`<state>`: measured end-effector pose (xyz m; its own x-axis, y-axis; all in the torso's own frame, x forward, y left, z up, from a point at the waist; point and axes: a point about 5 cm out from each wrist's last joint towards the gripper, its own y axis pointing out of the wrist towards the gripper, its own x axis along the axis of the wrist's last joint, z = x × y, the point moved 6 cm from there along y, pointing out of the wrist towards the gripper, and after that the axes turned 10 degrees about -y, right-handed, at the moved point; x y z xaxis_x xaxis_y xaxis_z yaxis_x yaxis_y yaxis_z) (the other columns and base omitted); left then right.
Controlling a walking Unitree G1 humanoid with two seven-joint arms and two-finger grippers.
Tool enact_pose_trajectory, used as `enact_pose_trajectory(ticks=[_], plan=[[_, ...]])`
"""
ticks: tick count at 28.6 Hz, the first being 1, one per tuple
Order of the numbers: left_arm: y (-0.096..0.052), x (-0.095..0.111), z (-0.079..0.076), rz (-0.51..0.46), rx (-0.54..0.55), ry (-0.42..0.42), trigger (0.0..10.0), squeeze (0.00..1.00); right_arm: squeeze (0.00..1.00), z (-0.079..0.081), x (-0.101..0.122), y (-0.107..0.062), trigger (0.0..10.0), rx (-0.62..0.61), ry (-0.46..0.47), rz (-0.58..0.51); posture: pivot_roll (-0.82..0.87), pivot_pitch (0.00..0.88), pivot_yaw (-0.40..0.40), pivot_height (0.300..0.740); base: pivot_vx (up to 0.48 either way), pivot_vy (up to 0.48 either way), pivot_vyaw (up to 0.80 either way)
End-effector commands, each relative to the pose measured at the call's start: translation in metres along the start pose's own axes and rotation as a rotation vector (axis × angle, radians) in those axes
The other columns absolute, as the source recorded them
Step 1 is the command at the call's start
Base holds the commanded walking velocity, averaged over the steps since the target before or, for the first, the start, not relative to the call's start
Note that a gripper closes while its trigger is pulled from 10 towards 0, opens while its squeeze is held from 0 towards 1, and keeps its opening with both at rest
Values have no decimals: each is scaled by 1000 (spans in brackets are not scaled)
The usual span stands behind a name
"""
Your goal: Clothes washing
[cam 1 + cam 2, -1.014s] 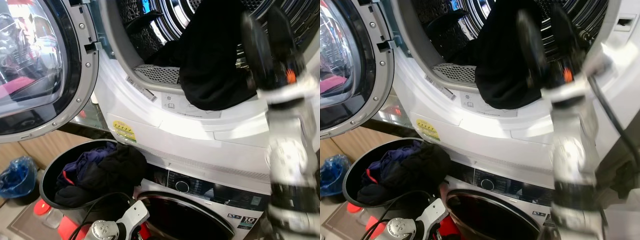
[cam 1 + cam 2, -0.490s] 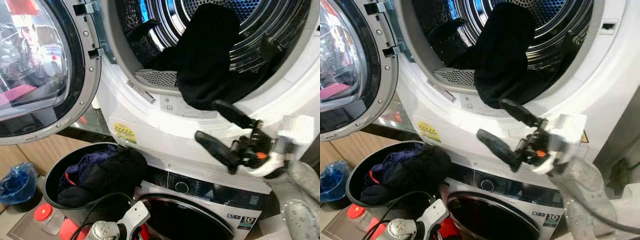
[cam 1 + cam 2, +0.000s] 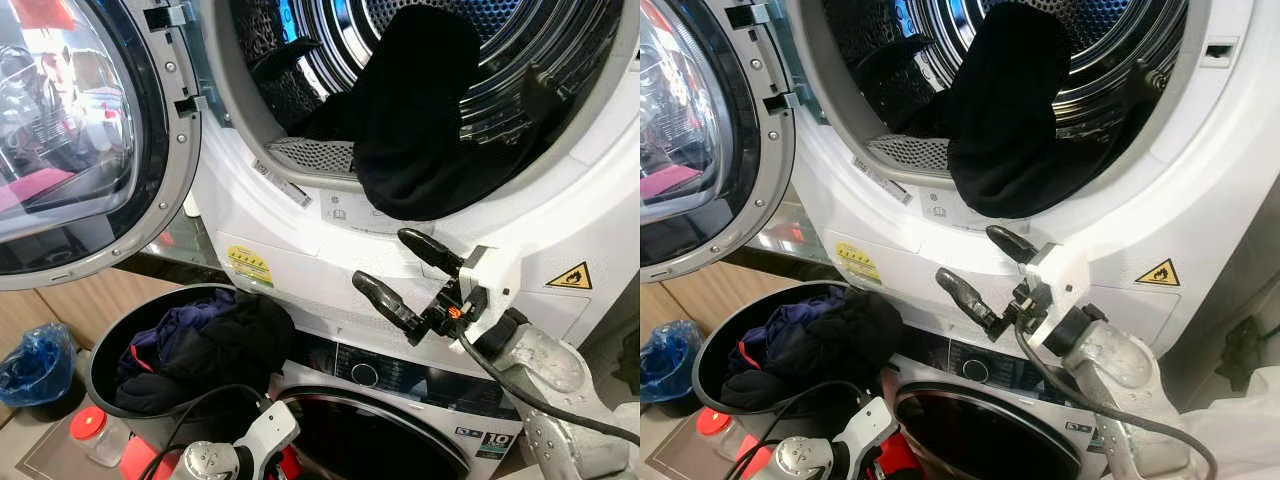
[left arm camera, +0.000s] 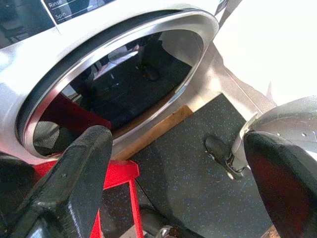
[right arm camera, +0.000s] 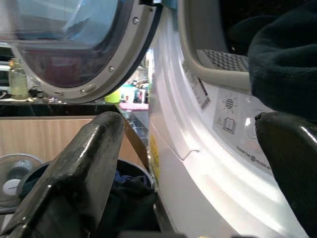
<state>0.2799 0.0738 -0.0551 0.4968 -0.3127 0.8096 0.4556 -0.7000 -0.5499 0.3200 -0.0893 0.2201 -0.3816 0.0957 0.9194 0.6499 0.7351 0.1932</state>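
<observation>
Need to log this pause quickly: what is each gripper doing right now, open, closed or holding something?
Left gripper: open, holding nothing, low by the lower machine's door.
Right gripper: open, empty, in front of the upper machine, below the black garment.

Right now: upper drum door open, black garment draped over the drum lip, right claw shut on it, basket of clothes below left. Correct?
One error: the right claw is open and holds nothing, below the black garment. The left eye view shows it. The upper drum door is open, and the basket of clothes sits below left.
</observation>
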Motion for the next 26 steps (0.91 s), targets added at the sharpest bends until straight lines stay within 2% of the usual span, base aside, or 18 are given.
enact_pose_trajectory(ticks=[1,6,15,19,21,26], plan=[[-3,-1,6,2,20,-7,10000,0,0,-6,-2,5,10000,-41,-27,23,-44,4,106,740,0,0,0],[-3,0,5,0,21,-7,10000,0,0,-25,-5,10,10000,-164,-38,51,-42,5,103,740,0,0,0],[-2,0,6,-3,26,-11,10000,0,0,-37,1,18,10000,-240,-44,35,-37,1,100,740,0,0,0],[-2,0,6,-5,28,-15,10000,0,0,-45,18,18,10000,-287,-29,-52,-38,1,100,740,0,0,0],[-2,0,6,-6,29,-17,10000,0,0,-52,38,15,10000,-306,-6,-151,-40,1,100,740,0,0,0],[-2,1,6,-8,29,-18,10000,0,0,-60,53,16,10000,-335,-1,-229,-39,0,99,740,0,0,0]])
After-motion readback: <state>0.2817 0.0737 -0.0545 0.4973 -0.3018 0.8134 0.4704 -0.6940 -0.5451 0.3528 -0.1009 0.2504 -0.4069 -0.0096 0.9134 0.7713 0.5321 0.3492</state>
